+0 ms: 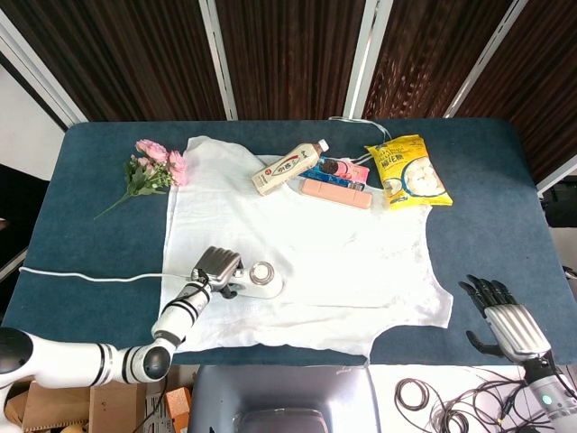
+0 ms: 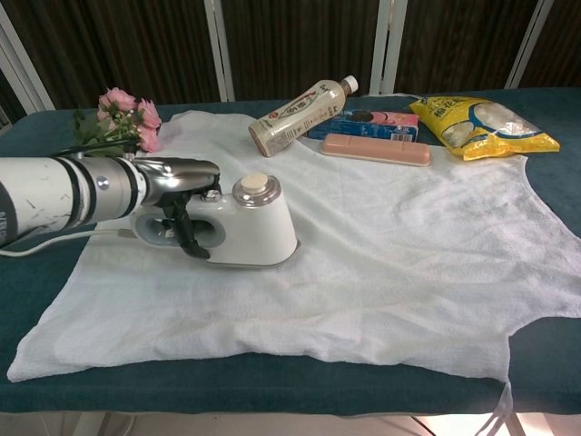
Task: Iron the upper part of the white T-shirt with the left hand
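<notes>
Open cloth ahead & right of iron (image 2: 238,229); far edge blocked by bottle (image 2: 300,114), pink case (image 2: 377,149), snack bag (image 2: 483,124).

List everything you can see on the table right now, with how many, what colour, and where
T-shirt: 1, white, spread mid-table
iron: 1, white, on the shirt's left part
cord: 1, white, trailing left
flowers: 1 bunch, pink, far left
bottle: 1, beige, lying at the far shirt edge
boxes: 2, one blue-pink, one salmon, beside the bottle
snack bag: 1, yellow, far right
left hand: grips the iron
right hand: open, off the table's near right corner
</notes>
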You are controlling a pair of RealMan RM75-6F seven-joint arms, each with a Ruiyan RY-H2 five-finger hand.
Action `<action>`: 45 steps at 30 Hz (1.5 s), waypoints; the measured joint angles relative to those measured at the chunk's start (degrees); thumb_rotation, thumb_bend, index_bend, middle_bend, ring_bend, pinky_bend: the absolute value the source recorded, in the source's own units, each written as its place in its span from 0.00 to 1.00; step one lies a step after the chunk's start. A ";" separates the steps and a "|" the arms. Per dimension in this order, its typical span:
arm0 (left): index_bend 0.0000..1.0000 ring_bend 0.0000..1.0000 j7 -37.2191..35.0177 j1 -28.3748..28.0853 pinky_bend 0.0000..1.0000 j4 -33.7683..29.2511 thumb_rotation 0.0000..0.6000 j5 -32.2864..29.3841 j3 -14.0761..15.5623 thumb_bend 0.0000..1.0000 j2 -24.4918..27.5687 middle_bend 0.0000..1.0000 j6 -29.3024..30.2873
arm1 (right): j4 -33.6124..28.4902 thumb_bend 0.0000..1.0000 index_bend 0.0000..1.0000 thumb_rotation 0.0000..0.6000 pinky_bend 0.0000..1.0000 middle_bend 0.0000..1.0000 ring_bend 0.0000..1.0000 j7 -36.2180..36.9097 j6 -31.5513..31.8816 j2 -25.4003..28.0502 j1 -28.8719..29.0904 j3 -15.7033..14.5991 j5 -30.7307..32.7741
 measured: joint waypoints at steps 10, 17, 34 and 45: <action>1.00 0.79 2.70 -1.19 0.67 14.59 1.00 -1.67 -1.66 0.46 -9.24 0.79 2.67 | 0.41 0.31 0.00 1.00 0.00 0.00 0.00 2.04 1.05 0.71 -0.43 -0.12 -0.61; 1.00 0.79 4.57 -1.86 0.67 25.37 1.00 -5.06 -4.63 0.46 -12.80 0.79 1.85 | 0.86 0.31 0.00 1.00 0.00 0.00 0.00 3.09 1.60 0.95 -0.79 -0.26 -0.96; 1.00 0.79 7.93 -0.77 0.67 32.35 1.00 -7.78 -9.32 0.46 -15.43 0.79 -1.14 | 0.83 0.31 0.00 1.00 0.00 0.00 0.00 2.59 0.77 0.68 -0.44 -0.41 -1.30; 1.00 0.79 12.50 0.49 0.67 9.81 1.00 -10.88 -7.91 0.46 -9.24 0.79 3.05 | 0.61 0.31 0.00 1.00 0.00 0.00 0.00 2.95 0.49 0.86 -0.17 -0.68 -1.88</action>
